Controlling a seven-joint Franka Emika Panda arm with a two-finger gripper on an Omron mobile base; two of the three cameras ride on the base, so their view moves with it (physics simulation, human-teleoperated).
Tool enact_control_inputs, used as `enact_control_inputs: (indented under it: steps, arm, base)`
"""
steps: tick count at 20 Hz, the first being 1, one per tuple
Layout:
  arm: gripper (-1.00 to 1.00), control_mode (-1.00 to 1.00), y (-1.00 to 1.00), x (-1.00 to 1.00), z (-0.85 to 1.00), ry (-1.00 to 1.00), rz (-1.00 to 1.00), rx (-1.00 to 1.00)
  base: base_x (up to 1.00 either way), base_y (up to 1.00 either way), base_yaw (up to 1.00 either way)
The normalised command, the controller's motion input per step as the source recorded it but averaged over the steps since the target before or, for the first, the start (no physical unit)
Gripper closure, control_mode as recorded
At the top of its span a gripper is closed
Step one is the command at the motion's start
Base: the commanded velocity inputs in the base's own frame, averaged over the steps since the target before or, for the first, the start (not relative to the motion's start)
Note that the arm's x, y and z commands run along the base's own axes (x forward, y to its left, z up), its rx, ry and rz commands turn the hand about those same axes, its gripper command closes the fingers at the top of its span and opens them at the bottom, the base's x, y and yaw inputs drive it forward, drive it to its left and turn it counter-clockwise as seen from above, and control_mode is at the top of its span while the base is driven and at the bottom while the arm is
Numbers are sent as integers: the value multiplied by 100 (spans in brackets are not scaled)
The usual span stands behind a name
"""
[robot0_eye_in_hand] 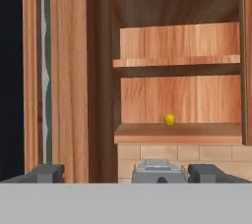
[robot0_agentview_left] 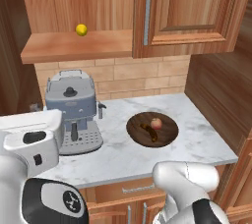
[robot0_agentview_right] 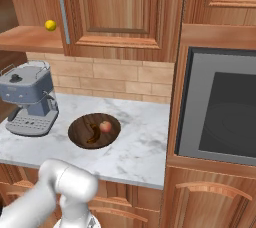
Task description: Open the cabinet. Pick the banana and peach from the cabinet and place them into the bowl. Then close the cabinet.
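The cabinet (robot0_agentview_left: 189, 12) has its right door shut, the silver bar handle (robot0_agentview_left: 147, 13) at that door's left edge, and its left half stands open with the shelves (robot0_eye_in_hand: 179, 132) bare to view. On the lowest shelf sits a small round yellow fruit (robot0_agentview_left: 81, 30) (robot0_agentview_right: 50, 25) (robot0_eye_in_hand: 169, 119). Down on the counter, the dark wooden bowl (robot0_agentview_left: 167, 137) (robot0_agentview_right: 80, 127) holds the reddish peach (robot0_agentview_left: 156, 123) (robot0_agentview_right: 105, 126) and a curved brownish-yellow shape that looks like the banana (robot0_agentview_left: 148, 131) (robot0_agentview_right: 92, 135). My gripper (robot0_eye_in_hand: 128, 174) is open and empty, well back from the cabinet and facing the open shelves.
A grey-blue coffee machine (robot0_agentview_left: 71, 110) (robot0_agentview_right: 29, 103) stands on the marble counter (robot0_agentview_left: 206, 144) left of the bowl, under the open shelf. The swung-out left door (robot0_eye_in_hand: 69, 70) is edge-on at the left of the hand view. A built-in oven (robot0_agentview_right: 220, 107) fills the tall unit on the right.
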Motion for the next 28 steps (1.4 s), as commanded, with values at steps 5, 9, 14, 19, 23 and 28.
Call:
enact_control_inputs:
  steps: [5, 9, 14, 19, 23, 28]
  arm:
    - [-100, -100, 55, 28, 0, 13, 9, -4]
    - [-100, -100, 49, 85, 0, 4, 2, -3]
    - [-100, -100, 10, 100, 0, 0, -9, -6]
    - [-100, -100, -91, 100, 0, 3, -28, 2]
    - [-100, -100, -100, 100, 0, 0, -26, 7]
    - [-100, -100, -100, 100, -8, 0, -17, 11]
  base:
    - [0, 0, 0]
    - [0, 0, 0]
    - [0, 0, 0]
    - [0, 0, 0]
    - [0, 0, 0]
    - [0, 0, 0]
